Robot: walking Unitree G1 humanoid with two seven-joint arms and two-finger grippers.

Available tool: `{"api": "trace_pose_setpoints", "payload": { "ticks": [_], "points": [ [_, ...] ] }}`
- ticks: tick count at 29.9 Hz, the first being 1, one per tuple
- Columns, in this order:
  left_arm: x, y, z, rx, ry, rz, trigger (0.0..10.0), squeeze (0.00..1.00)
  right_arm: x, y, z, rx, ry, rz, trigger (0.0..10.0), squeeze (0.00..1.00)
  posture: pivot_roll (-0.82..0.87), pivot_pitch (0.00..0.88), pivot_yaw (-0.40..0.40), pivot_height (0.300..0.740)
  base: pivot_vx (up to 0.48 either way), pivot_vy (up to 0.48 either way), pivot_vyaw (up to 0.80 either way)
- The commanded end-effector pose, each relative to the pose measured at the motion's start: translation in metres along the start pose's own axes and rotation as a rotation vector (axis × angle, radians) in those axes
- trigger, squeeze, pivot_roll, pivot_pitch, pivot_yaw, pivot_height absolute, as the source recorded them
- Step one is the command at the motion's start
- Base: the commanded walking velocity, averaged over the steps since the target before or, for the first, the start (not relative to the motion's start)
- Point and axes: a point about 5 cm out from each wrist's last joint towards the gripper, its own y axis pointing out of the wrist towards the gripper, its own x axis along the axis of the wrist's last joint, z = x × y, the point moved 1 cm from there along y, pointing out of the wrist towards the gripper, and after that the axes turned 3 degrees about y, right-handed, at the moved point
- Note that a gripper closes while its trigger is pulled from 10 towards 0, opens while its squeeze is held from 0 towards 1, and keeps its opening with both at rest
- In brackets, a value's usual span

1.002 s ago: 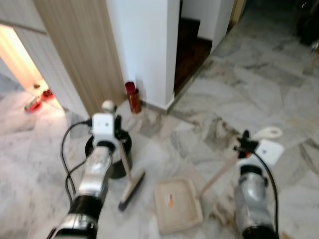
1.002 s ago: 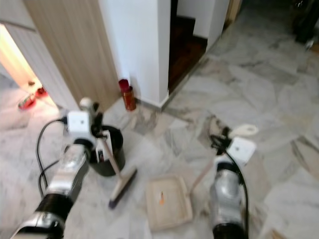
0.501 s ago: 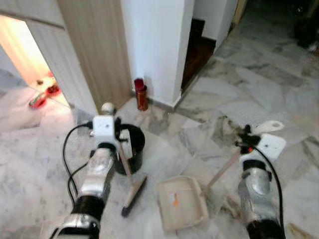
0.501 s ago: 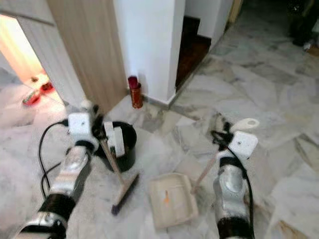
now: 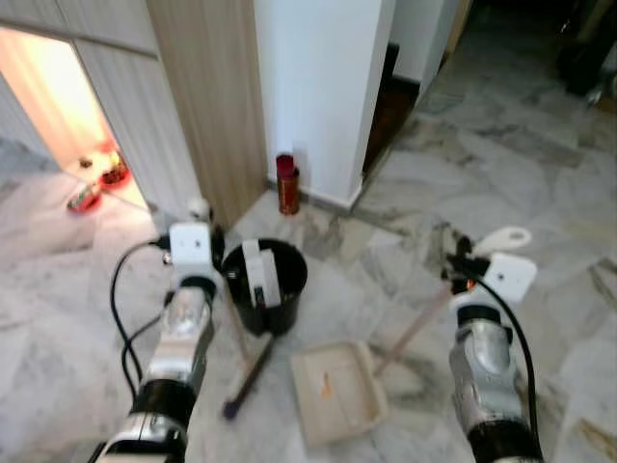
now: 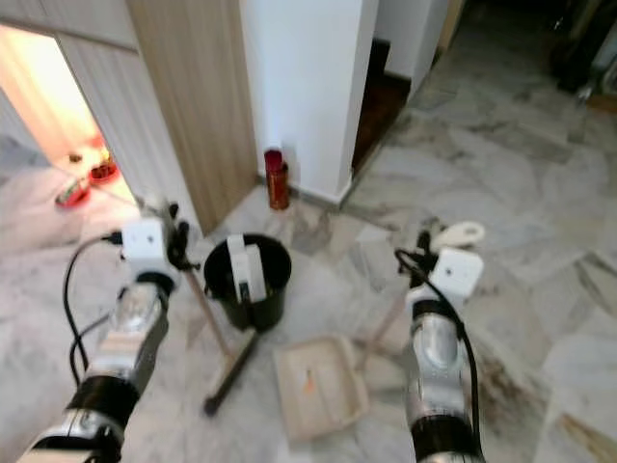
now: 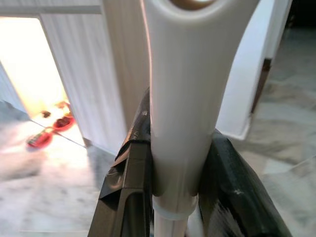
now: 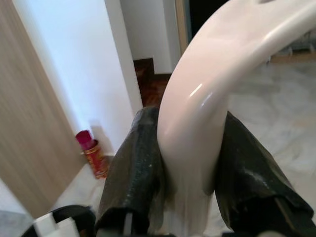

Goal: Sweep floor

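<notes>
Left claw (image 7: 175, 197) clamps cream broom handle (image 7: 182, 98); dark bristles (image 5: 249, 378) on floor.

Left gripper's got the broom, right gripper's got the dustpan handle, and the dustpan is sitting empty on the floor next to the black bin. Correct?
Correct: the dustpan is empty. The left eye view shows a small orange sticker on its tray. The rest holds: the left gripper is clamped on the broom, the right gripper on the dustpan handle, and the dustpan sits on the floor beside the black bin.
</notes>
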Motion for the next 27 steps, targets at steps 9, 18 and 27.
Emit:
{"api": "trace_pose_setpoints", "payload": {
  "ticks": [9,18,27],
  "points": [
    [0.0077,0.0031,-0.0050,-0.021,0.002,-0.035,10.0,0.00,0.0055,0.0015,-0.0042,-0.021,0.014,-0.034,10.0,0.00,-0.03,0.032,0.030,0.740,0.000,0.378,0.00],
    [0.0056,0.0008,-0.0072,-0.044,0.011,-0.032,10.0,0.00,0.0046,0.0003,-0.0047,-0.022,0.016,-0.032,10.0,0.00,-0.02,0.044,0.025,0.740,0.000,0.068,0.00],
    [0.0032,0.0010,-0.0041,-0.032,0.023,-0.013,10.0,0.00,0.0053,-0.0003,-0.0048,-0.021,0.016,-0.039,10.0,0.00,-0.02,0.050,0.025,0.740,0.027,0.000,0.00]
  ]
}}
